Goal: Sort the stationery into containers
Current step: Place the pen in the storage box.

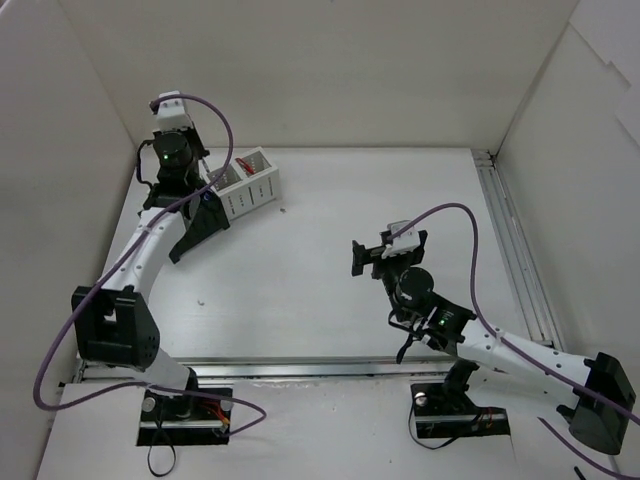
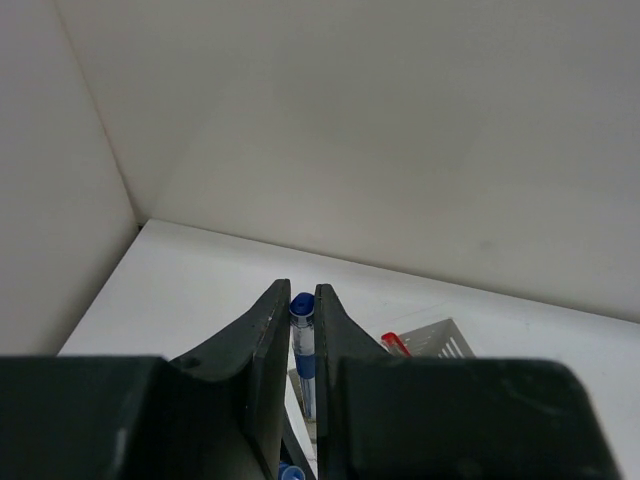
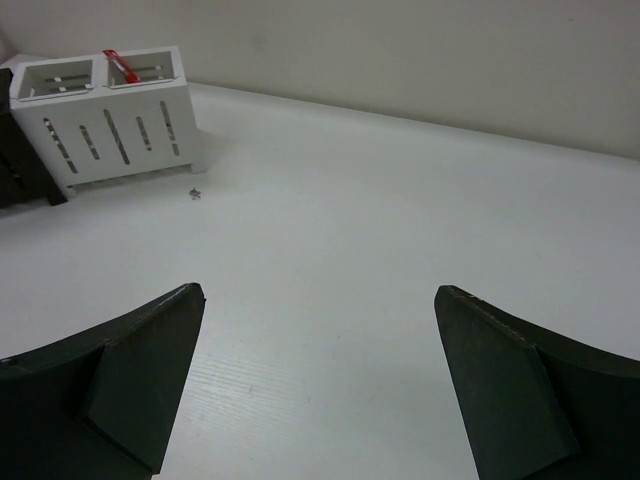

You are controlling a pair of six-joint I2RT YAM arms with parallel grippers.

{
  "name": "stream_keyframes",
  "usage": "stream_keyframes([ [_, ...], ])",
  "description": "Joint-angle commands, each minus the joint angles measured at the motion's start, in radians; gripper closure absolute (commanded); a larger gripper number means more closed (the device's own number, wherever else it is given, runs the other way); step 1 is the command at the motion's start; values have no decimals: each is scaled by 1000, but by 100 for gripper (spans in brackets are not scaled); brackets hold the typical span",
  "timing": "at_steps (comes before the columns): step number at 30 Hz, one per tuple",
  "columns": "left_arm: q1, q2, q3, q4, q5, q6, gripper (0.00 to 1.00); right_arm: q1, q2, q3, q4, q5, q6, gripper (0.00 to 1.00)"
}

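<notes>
My left gripper is shut on a clear-blue pen, which stands upright between the fingertips with its blue cap on top. In the top view this gripper is at the far left, beside the left end of the white mesh organiser. A red pen stands in that organiser; it also shows in the left wrist view. A black shape, apparently the black organiser, sits against the white one, partly under the arm. My right gripper is open and empty over bare table at mid-right.
White walls close in on the left, back and right. A metal rail runs along the table's right side, and another runs along the near edge. A tiny dark speck lies on the table in front of the white organiser.
</notes>
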Motion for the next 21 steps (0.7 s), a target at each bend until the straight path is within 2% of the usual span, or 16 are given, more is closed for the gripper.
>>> stream_keyframes([
  [1,29,49,93,116,49,43,100,-27,7,38,58,66,-25,2],
  [10,49,210,198,222,152,-42,100,-102,39,40,49,47,-11,2],
  [21,11,390,337,239,201,-131,100,-175,113,60,49,9,13,2],
])
